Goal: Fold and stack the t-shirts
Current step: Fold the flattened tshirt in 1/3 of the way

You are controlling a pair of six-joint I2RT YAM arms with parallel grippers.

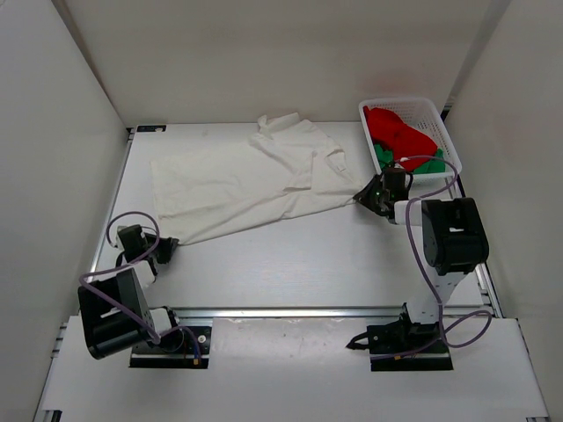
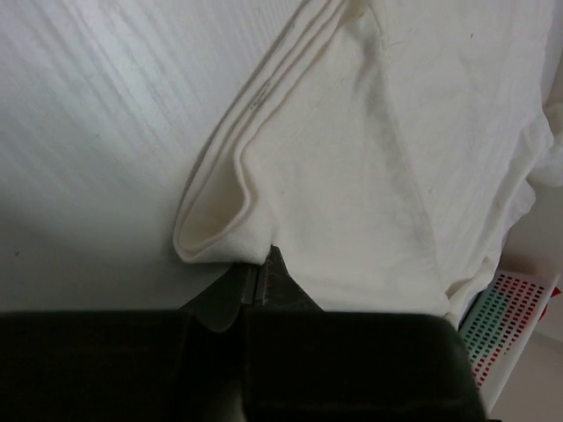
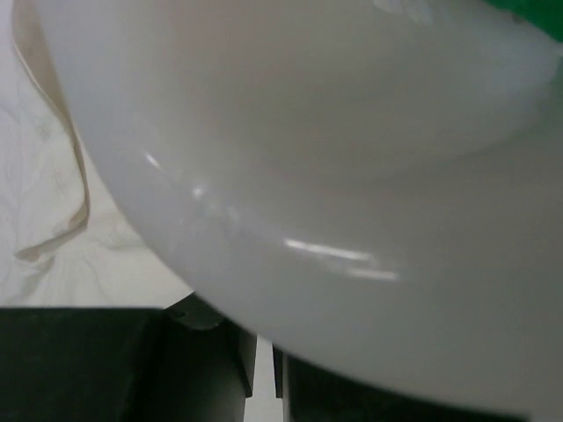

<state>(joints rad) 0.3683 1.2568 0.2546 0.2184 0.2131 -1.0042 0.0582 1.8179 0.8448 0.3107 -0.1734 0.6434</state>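
Observation:
The white t-shirt lies spread across the middle of the table, rumpled at its collar end. My left gripper sits at the shirt's near-left corner. Its jaws are shut, with the rolled hem pinched at their tips. My right gripper is at the shirt's right corner, where the cloth tapers into it. In the right wrist view its jaws stand almost together and the tips are hidden. The red t-shirt and the green t-shirt lie in the basket.
The white lattice basket stands at the back right, just behind my right gripper. Its glossy wall fills most of the right wrist view. White walls enclose the table on the left, back and right.

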